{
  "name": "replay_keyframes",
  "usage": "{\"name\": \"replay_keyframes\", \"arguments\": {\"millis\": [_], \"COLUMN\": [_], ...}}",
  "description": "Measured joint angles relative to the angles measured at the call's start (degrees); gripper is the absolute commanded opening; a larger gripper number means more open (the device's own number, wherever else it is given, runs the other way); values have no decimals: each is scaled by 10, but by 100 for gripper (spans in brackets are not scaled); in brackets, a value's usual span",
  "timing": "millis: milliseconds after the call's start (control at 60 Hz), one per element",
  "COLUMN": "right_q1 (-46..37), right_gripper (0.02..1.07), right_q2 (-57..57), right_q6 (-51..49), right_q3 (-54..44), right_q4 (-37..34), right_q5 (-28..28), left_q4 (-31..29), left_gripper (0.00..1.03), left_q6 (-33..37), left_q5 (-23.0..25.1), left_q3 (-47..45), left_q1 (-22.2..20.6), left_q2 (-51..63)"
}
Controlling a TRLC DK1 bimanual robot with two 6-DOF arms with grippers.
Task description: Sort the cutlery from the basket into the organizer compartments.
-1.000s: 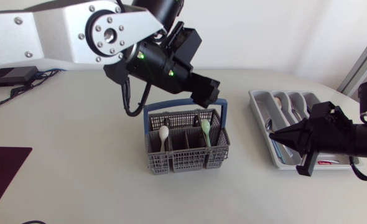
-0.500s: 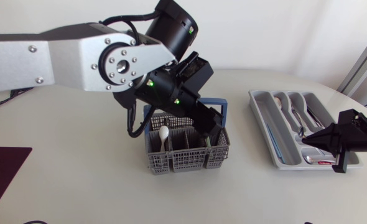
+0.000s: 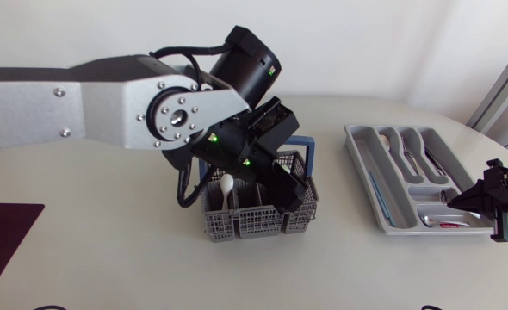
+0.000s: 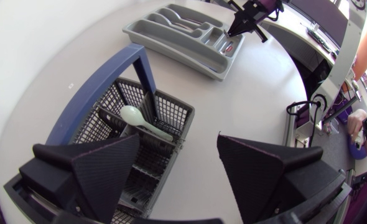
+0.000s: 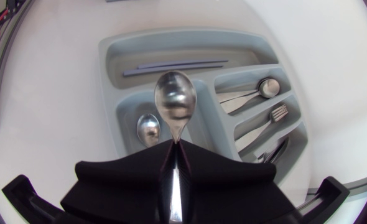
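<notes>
Since a second earlier the left gripper (image 3: pixel 290 191) had dropped from above the blue handle (image 3: pixel 311 158) toward the right half of the basket (image 3: pixel 245 222), centre frame. The right gripper (image 3: pixel 462 200) had backed off from over the organizer (image 3: pixel 357 146) to the right edge.

Green spoon (image 4: pixel 134 116) stood in the basket, just ahead of the left gripper's inner finger, and was hidden under the arm in the head view. White spoon (image 3: pixel 226 184) sat in the basket's left half.

Left jaws were wide and empty, one finger above the basket, the other apparently outside it. Risk: lowering and closing like that would likely clamp the basket wall, not the spoon, and lift or drag the basket.

Right gripper was pinched tight on a metal spoon (image 5: pixel 175 102) by its neck, bowl hanging over the organizer's dividers. Risk: the thin grip could let it swivel, and a release over a divider could land it in the wrong slot.
</notes>
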Motion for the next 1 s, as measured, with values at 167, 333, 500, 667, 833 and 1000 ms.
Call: {"name": "replay_keyframes", "arguments": {"millis": [167,333,500,667,833,1000], "right_q1": [0,3,8,9,9,8], "right_gripper": [8,8,10,32,49,58], "right_q2": [12,30,30,26,8,-23], "right_q6": [-36,-48,-60,-60,-61,-57], "right_q3": [-9,-13,-39,-62,-83,-94], "right_q4": [41,71,108,139,157,156], "right_q5": [44,71,92,92,88,67], "left_q4": [2,6,54,119,180,217], "left_gripper": [86,86,86,86,86,86], "left_q6": [9,9,9,9,9,9], "left_q5": [0,0,0,-7,-27,-33], "left_q3": [-11,-27,-61,-104,-134,-139], "left_q1": [-5,-10,-13,-21,-21,-20], "left_q2": [0,0,0,0,2,3]}}
